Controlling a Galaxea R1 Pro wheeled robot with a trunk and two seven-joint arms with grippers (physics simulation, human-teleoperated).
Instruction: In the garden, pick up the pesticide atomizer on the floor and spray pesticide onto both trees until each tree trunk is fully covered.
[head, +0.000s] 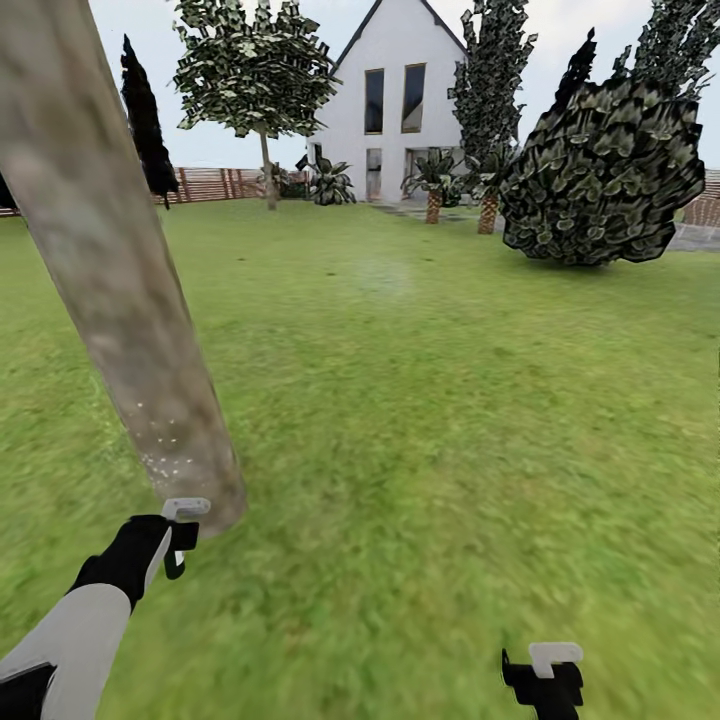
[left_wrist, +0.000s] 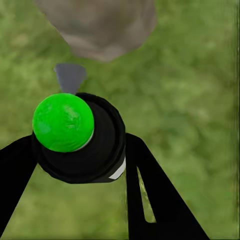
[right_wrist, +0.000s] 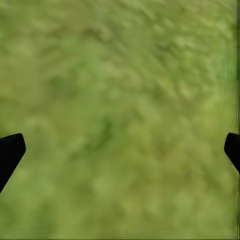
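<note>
The atomizer (left_wrist: 77, 137) is a black round-bodied thing with a bright green ball cap and a small grey nozzle poking out toward the trunk. It sits clamped between the left gripper's (left_wrist: 80, 165) two black fingers, which close snug on its sides. Just past the nozzle is the base of the leaning tree trunk (head: 110, 270), mottled grey-brown with a few pale specks low down. The right gripper (right_wrist: 120, 150) hangs over bare grass, fingers spread wide with nothing in them. All around is blurry green lawn (head: 420, 420); far off there's a white house (head: 395, 100), a slatted fence (head: 215, 183) and a second tree (head: 255, 70).
</note>
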